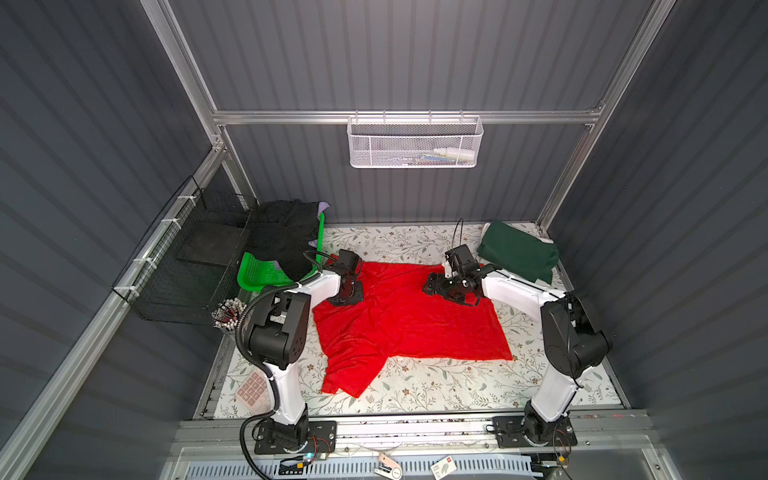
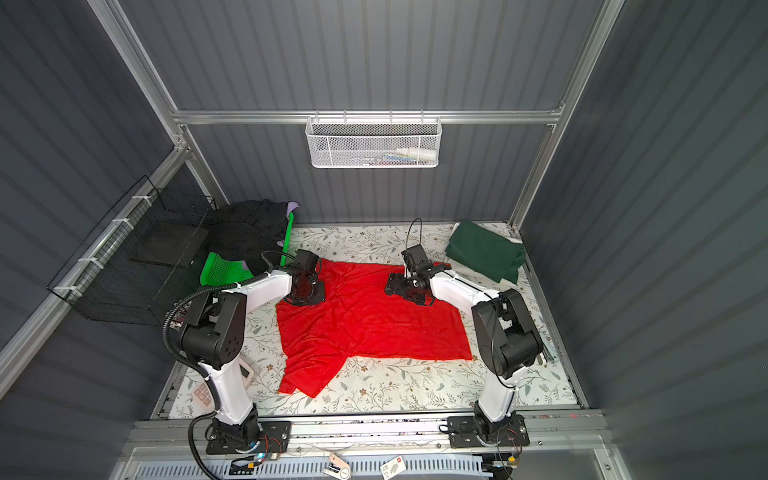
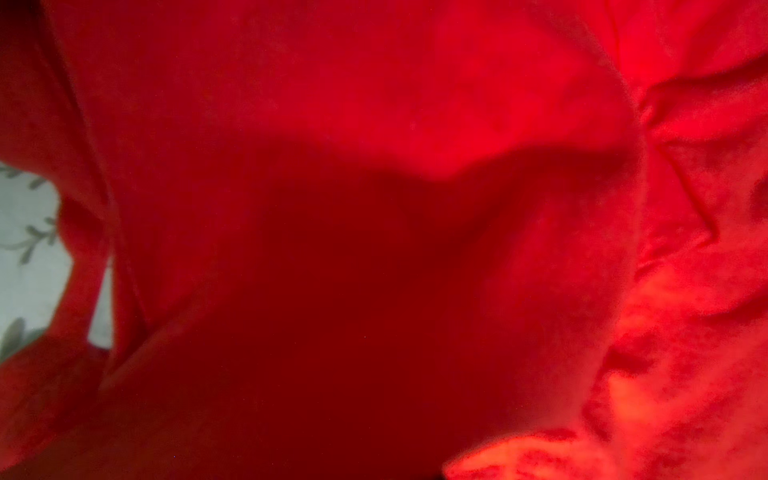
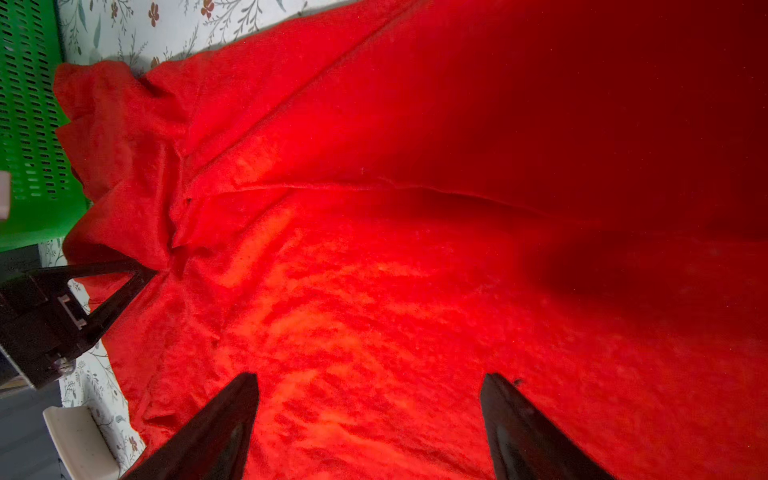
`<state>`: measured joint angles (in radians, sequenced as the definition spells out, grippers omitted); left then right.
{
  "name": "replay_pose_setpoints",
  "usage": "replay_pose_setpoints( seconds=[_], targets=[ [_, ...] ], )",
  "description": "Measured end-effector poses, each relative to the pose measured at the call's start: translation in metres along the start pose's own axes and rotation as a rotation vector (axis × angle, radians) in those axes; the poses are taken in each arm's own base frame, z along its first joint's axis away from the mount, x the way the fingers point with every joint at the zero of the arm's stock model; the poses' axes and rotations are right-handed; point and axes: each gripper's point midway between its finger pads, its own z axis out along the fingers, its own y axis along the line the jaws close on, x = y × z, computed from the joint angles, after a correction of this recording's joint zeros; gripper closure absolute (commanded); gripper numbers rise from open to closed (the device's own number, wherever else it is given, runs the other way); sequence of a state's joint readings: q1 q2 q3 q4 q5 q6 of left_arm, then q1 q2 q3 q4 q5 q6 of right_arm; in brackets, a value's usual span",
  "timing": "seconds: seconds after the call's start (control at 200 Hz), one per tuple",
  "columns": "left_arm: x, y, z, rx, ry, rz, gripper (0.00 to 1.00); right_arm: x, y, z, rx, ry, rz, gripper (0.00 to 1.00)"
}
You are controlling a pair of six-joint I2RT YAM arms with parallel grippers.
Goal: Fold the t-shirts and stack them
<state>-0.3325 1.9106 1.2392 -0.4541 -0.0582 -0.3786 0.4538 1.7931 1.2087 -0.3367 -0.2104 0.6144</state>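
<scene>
Floral table (image 1: 415, 395): left tool (image 4: 149, 272) pinches red t-shirt (image 1: 407, 324); right tool (image 4: 370, 378) gapes over it

The flowery table (image 1: 415, 245) holds a red shirt (image 1: 407, 324) under the left claw (image 1: 347, 297) and right claw (image 1: 430, 286), a green shirt (image 1: 515, 253) behind the right claw, and a basket (image 1: 257, 274) beside the left claw.

A crumpled bright red thin cloth t-shirt (image 3: 374, 124), blurred, fills nearly the whole frame, darkly shadowed at its centre. A sliver of white leaf-printed tablecloth (image 3: 29, 266) shows at nine o'clock.
</scene>
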Motion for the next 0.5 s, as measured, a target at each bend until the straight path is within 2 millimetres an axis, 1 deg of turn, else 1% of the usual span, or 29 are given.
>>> replay_pose_setpoints(
  seconds=[0.255,0.29,0.35,0.39,0.43,0.495],
  targets=[
    [-0.004,-0.003,-0.002,0.007,0.002,0.001,1.00,-0.001,-0.001,0.000,0.002,-0.002,0.010,0.14],
    [-0.004,-0.003,-0.004,0.007,0.002,0.000,0.97,-0.001,-0.001,0.000,0.002,-0.002,0.010,0.14],
    [-0.005,-0.003,-0.011,0.010,-0.005,-0.003,0.97,-0.001,-0.002,0.000,0.002,-0.001,0.010,0.14],
    [-0.007,-0.004,-0.019,0.014,-0.017,-0.004,0.97,0.000,-0.002,0.000,0.003,0.000,0.010,0.14],
    [-0.010,-0.005,-0.030,0.021,-0.035,-0.007,1.00,-0.001,-0.002,0.000,0.003,-0.001,0.010,0.14],
    [-0.016,-0.007,-0.048,0.037,-0.072,-0.007,1.00,-0.001,-0.002,0.000,0.003,-0.001,0.011,0.14]
  ],
)
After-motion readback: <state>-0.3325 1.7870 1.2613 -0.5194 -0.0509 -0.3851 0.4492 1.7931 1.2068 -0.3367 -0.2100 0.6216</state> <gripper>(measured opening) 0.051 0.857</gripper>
